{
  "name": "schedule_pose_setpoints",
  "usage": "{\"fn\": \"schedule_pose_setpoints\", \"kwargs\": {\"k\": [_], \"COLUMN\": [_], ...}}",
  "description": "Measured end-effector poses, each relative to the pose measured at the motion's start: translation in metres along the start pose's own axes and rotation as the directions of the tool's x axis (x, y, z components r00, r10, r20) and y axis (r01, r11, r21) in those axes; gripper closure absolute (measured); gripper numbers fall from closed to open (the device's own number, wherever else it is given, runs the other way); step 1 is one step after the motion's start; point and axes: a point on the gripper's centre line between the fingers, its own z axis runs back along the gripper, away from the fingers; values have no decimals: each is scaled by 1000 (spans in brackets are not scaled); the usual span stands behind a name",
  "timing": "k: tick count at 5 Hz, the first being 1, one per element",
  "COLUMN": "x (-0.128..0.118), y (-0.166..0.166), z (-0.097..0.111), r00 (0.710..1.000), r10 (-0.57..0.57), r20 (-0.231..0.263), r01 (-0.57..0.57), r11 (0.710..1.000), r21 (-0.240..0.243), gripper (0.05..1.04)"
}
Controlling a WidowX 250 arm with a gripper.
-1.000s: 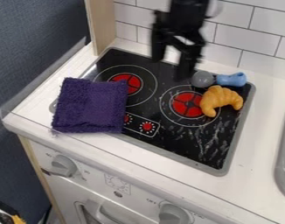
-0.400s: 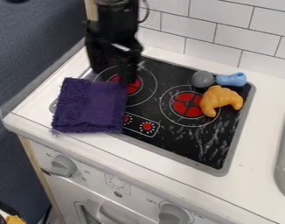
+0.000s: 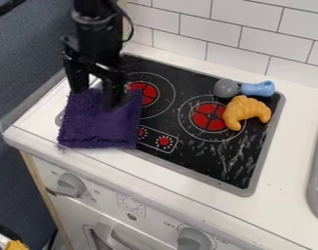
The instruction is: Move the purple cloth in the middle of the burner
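We have our black two-finger hand (image 3: 95, 97) spread; from under it, the purple fabric cloth (image 3: 98, 126) extends toward the front of the white counter (image 3: 168, 175).

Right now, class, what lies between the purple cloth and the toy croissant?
In the camera view, a red-centred burner and black stovetop lie between the purple cloth and the toy croissant, with no loose object there.

And we're looking down at a slant, close over the stovetop (image 3: 194, 158), facing the tiled wall (image 3: 220, 36) up top.
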Motion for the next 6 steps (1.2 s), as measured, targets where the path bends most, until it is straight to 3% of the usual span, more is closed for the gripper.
{"fn": "schedule_pose_setpoints", "kwargs": {"k": [1, 2, 6], "x": [2, 10, 65], "y": [2, 6, 20], "z": [-21, -30, -29], "r00": [999, 999, 1000], "r10": [14, -4, 19], "r20": [-42, -45, 1], "r01": [-14, 4, -19], "r11": [1000, 1000, 999], "r21": [-6, -13, -37], "gripper": [83, 81, 81]}}
